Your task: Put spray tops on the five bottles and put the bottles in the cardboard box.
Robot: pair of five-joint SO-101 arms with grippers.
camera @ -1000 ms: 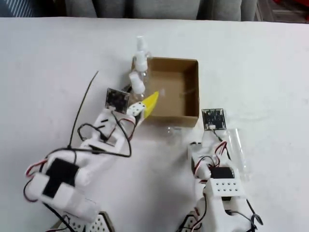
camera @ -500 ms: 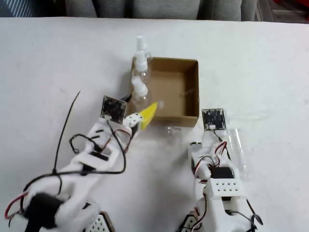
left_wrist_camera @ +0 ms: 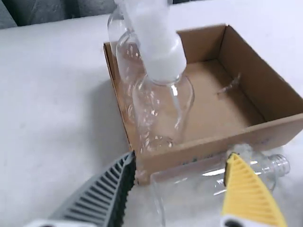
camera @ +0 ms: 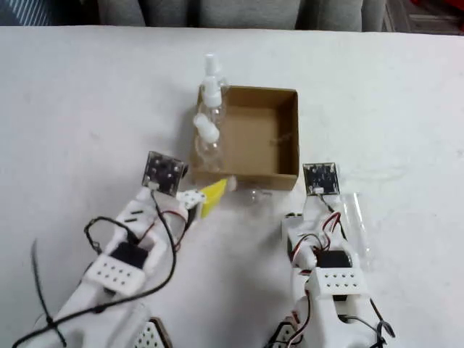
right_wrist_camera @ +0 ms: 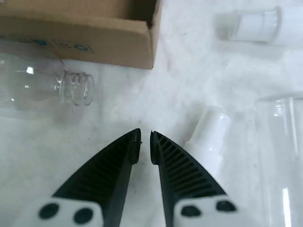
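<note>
Since a second ago our left hand (left_wrist_camera: 181, 160) has drawn back out of the cardboard box (camera: 288, 130) toward 7 o'clock, leaving a capped bottle (camera: 209, 148) standing inside against the 9 o'clock wall. That hand hovers over the bench (camera: 87, 94) just outside the box's 6 o'clock wall, its grey and yellow fingers spread wide and gripping nothing. Beneath it an uncapped bottle (right_wrist_camera: 28, 85) lies on its side along that wall, neck toward 3 o'clock. Two more capped bottles (camera: 211, 94) crowd the box's 11 o'clock corner; we cannot tell whether they stand inside it. Our right hand (right_wrist_camera: 144, 141) sits at 5 o'clock of the box, its fingers almost closed with a slim gap and nothing between them. A loose spray top (right_wrist_camera: 208, 135) lies just beside it, and another spray top (right_wrist_camera: 248, 23) lies farther off.
</note>
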